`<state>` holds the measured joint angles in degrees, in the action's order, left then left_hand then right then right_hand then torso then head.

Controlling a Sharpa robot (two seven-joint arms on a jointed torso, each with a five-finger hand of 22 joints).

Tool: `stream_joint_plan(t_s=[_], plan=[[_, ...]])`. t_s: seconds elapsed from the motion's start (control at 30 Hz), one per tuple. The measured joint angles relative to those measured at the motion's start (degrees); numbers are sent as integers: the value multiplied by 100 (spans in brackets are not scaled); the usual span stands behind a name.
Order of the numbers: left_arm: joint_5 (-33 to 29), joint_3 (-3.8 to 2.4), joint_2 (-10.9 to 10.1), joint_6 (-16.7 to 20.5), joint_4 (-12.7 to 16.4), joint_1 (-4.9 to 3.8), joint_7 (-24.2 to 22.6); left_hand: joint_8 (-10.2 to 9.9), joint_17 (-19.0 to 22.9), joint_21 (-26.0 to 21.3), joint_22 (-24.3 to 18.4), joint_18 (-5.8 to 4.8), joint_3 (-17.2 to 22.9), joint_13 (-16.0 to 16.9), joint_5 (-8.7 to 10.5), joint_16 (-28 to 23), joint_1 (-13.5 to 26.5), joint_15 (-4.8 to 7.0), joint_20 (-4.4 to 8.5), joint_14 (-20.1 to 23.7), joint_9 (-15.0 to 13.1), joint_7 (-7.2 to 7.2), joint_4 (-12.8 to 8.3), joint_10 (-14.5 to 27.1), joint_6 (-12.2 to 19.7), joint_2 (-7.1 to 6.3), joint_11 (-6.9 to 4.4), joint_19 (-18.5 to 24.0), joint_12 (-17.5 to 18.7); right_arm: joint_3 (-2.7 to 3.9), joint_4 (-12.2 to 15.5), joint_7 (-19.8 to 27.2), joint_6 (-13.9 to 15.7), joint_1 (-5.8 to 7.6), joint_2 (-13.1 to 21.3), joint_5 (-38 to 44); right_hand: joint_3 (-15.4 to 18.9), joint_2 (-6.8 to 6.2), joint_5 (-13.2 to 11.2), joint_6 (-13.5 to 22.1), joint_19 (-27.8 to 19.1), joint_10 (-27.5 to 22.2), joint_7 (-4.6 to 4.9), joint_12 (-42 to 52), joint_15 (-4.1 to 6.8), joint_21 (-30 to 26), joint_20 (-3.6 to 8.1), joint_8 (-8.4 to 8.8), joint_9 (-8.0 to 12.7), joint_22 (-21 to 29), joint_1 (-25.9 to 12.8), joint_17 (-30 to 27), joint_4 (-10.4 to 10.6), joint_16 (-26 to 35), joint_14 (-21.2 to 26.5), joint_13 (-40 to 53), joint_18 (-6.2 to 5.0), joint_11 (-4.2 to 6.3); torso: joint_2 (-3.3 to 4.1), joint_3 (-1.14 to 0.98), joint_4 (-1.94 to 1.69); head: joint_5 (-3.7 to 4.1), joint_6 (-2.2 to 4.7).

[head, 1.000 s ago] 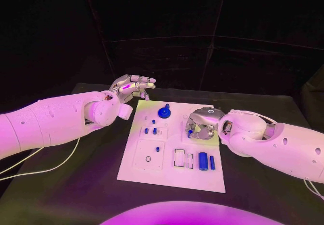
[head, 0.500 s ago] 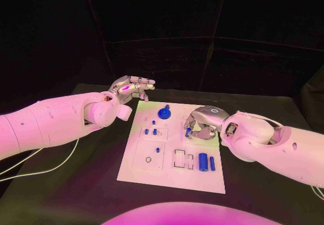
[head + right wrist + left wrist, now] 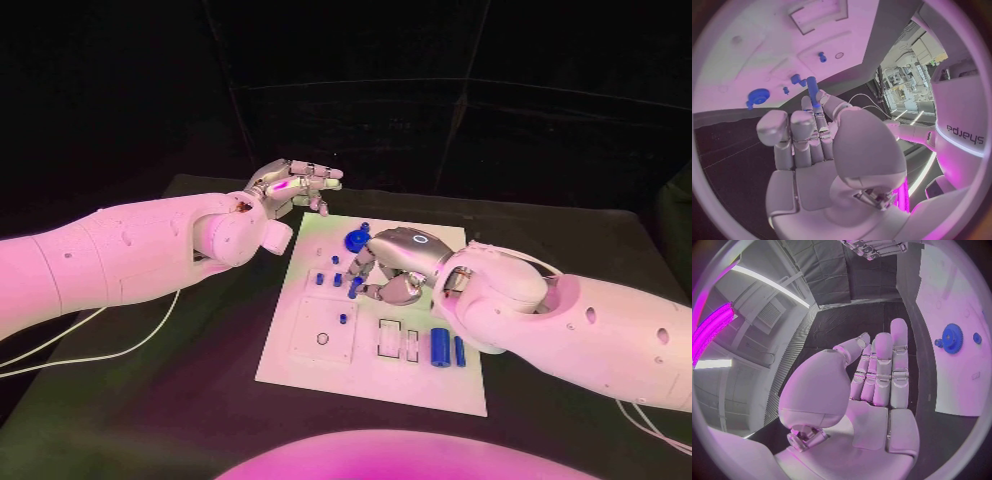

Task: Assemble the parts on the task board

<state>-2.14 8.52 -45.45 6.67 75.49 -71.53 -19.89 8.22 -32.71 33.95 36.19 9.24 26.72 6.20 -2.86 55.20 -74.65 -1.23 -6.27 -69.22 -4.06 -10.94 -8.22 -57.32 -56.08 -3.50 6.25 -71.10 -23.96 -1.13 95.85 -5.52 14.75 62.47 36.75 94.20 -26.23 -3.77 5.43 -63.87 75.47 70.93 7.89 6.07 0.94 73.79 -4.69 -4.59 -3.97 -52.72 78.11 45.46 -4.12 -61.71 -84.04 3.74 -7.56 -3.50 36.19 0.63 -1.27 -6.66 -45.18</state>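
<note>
Right robot hand (image 3: pixel 387 268) pinches a blue peg (image 3: pixel 812 91) over the task board (image 3: pixel 433 385) — insertion step, I judge; next, align with a socket; left robot hand (image 3: pixel 293 186) hovers empty, fingers loosely apart.

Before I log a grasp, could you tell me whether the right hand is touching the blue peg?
Touching: in the right wrist view, the right hand pinches the blue peg between its fingertips, above the task board.

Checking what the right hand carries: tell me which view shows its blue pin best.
The right wrist view: the blue pin stands clear, pinched at the right hand's fingertips. The head view shows a sliver of it under that hand.
</note>
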Motion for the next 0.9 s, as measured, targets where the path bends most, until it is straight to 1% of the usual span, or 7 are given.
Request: stream_joint_plan(t_s=[0.1,0.2,0.23,0.3,0.4,0.63,0.9], plan=[[2,0,15,-2,1,0,-1,0,6,0,0,0,0,0,0,0,0,0,0,0,0,0,0,0,0,0,0,0,0,-7,-69,121,-7,-125,-220,-78,-18,-22,25,0,0,0,0,-5,0,0,0,0,2,-5,22,0,-17,0,0,-2,0,0,7,0,-13,-26,-13],[4,0,17,-1,-2,0,-1,0,6,0,0,0,0,0,0,0,0,0,0,0,0,0,0,0,0,0,0,0,0,-13,-128,219,-31,-212,-382,-127,-25,-25,25,1,0,-1,0,-21,0,0,0,0,2,-6,20,0,-23,0,0,-3,0,0,10,5,-23,-51,-26],[4,0,20,-1,-5,-1,-1,0,6,0,0,0,0,0,0,0,0,0,0,0,0,0,0,0,0,0,0,0,0,-12,-159,256,-44,-249,-436,-139,-29,-53,26,1,0,0,-1,-21,0,23,0,0,2,-18,-8,9,-26,0,0,-3,0,0,10,7,-26,-57,-30],[4,0,26,-1,-7,-2,-1,0,6,0,0,0,0,0,0,0,0,0,0,0,0,0,0,0,0,0,0,0,0,-12,-212,303,-64,-311,-511,-150,-30,-53,26,1,0,0,-1,-21,0,24,0,0,2,-20,-8,14,-26,0,0,-3,0,0,13,13,-30,-75,-47],[5,0,43,-1,-11,-2,-1,0,5,0,0,0,0,0,0,0,0,0,0,0,0,0,0,0,0,0,0,0,0,-21,-292,364,-114,-395,-618,-153,-30,-53,48,1,0,-1,-1,-21,0,24,0,0,2,-20,-8,14,-26,0,0,-3,0,0,15,14,-30,-96,-70],[7,-1,67,-3,-17,-3,-1,0,5,0,-1,0,0,0,0,0,0,0,0,0,0,0,0,0,0,0,0,0,0,-25,-452,408,-292,-476,-771,-119,-46,-53,48,-16,0,0,16,-42,0,24,0,31,6,-20,-8,9,-15,0,0,-3,0,0,14,10,-30,-127,-101],[9,-1,72,-6,-19,-3,-3,0,5,0,-1,-1,0,0,0,0,0,0,0,0,0,0,0,0,0,0,0,0,0,-30,-552,396,-466,-511,-851,-24,-46,-53,47,-16,0,0,16,-42,0,24,0,39,9,-19,-8,9,-15,0,0,-3,0,0,10,7,-30,-132,-135]])
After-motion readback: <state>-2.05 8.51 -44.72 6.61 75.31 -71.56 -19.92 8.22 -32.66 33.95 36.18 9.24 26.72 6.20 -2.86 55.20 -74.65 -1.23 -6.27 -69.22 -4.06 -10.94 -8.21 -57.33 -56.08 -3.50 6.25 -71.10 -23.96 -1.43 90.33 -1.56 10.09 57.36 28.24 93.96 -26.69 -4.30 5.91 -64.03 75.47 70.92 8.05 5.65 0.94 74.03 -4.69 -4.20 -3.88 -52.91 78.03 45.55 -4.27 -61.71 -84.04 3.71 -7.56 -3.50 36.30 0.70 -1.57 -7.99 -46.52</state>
